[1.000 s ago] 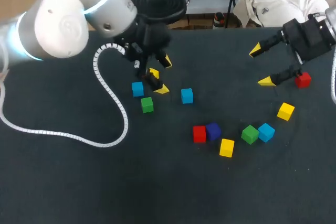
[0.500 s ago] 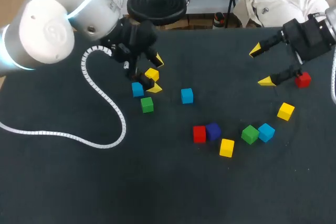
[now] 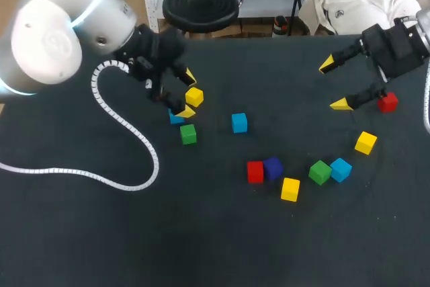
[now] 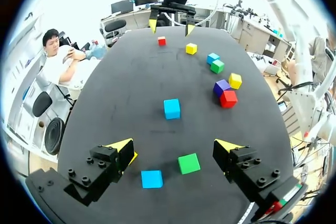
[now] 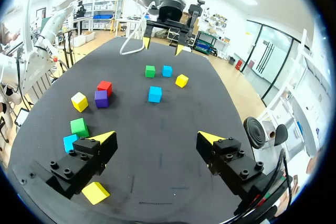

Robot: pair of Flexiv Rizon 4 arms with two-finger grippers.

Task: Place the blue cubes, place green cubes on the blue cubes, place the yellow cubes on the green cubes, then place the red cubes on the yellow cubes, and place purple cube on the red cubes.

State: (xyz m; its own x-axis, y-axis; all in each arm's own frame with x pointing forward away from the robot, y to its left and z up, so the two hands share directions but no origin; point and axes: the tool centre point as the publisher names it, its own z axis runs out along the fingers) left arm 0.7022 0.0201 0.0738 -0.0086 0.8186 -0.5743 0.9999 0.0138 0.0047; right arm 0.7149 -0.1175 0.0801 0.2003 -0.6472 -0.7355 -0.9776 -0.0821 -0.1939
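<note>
Black table (image 3: 215, 247), upper left: my left gripper (image 4: 175, 149) is spread wide and empty over a blue cube (image 3: 176, 118), with a green cube (image 3: 188, 134) and yellow cube (image 3: 194, 96) just beside it. Upper right, my right gripper (image 3: 334, 85) gapes wide too, a red cube (image 3: 387, 103) by the base of its lower finger; the purple cube (image 3: 272, 167) sits near centre.

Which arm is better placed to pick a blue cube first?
Left: the left gripper, open, hangs over a blue cube; the right gripper is off beside a red cube.
</note>
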